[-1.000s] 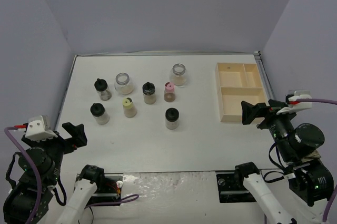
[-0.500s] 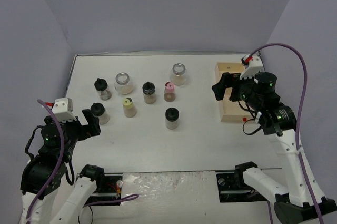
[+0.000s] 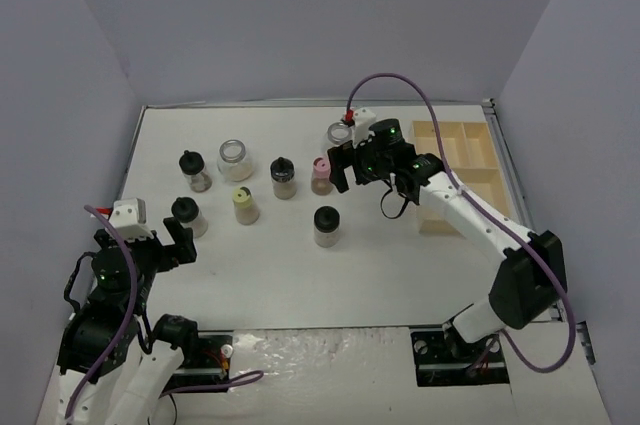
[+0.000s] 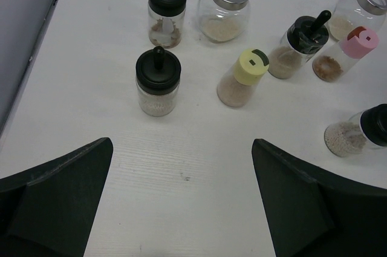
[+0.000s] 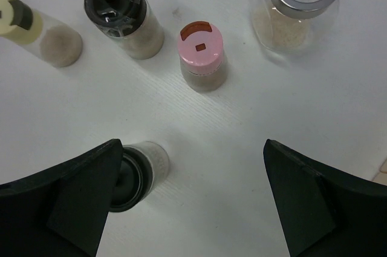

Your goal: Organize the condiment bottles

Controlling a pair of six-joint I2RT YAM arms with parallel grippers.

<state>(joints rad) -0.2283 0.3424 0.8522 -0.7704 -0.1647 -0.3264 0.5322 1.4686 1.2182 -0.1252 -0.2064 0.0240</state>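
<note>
Several small clear jars of powder stand on the white table. In the top view there are black-capped jars (image 3: 193,170) (image 3: 284,177) (image 3: 187,215) (image 3: 326,225), a yellow-capped jar (image 3: 245,205), a pink-capped jar (image 3: 321,175) and silver-rimmed jars (image 3: 235,159) (image 3: 338,133). My right gripper (image 3: 345,160) (image 5: 190,190) is open and empty above the table, with the pink-capped jar (image 5: 202,57) just ahead of it and a black-capped jar (image 5: 139,169) beside its left finger. My left gripper (image 3: 165,245) (image 4: 181,178) is open and empty, just short of a black-capped jar (image 4: 158,81).
A compartmented pale wooden tray (image 3: 462,175) lies at the right edge of the table, partly under my right arm. Grey walls close in the table on the left, back and right.
</note>
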